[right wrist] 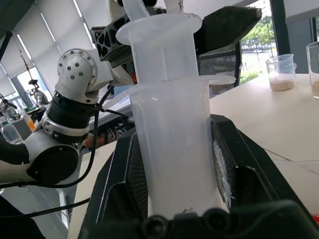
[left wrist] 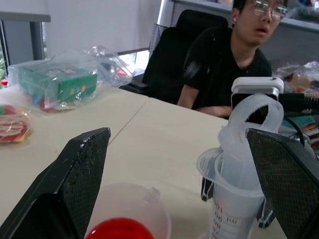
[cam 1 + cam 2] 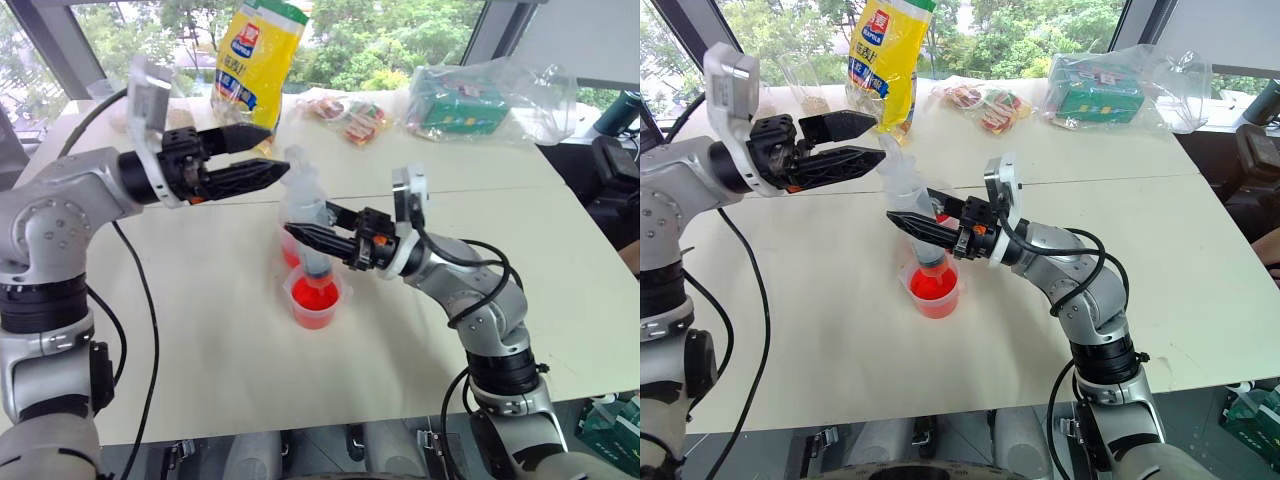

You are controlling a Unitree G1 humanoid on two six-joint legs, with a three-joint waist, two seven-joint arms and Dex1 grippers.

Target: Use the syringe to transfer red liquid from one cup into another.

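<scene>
Right gripper (image 3: 318, 228) sits nearest, fingers clamped on the barrel of the syringe (image 3: 303, 205), which stands roughly upright with its tip down in the near cup (image 3: 317, 297). Near cup holds red liquid (image 3: 315, 296) and sits on the white table (image 3: 200, 340). Second cup (image 3: 291, 249) with red liquid is just behind it, touching or nearly touching, partly hidden by the syringe and gripper. Plunger is pulled partway up, its ring top (image 2: 255, 115) above the barrel flange. Right wrist view shows the clear barrel (image 1: 174, 149) squeezed between both black pads (image 1: 227, 164).

Left gripper (image 3: 262, 156) hovers at plunger height just beside the ring, jaws spread wide, holding nothing. In the left wrist view the ring sits between the two fingers (image 2: 79, 174), closer to one; cannot tell if it touches.

Far side of the table: yellow snack bag (image 3: 257, 60) standing, small snack packets (image 3: 350, 115), green box in a clear plastic bag (image 3: 470, 100). Person in a black shirt (image 2: 224, 64) is seated at the table edge in a black chair (image 2: 172, 55). Small cups with grainy contents (image 1: 281, 72) stand on the table further off.
</scene>
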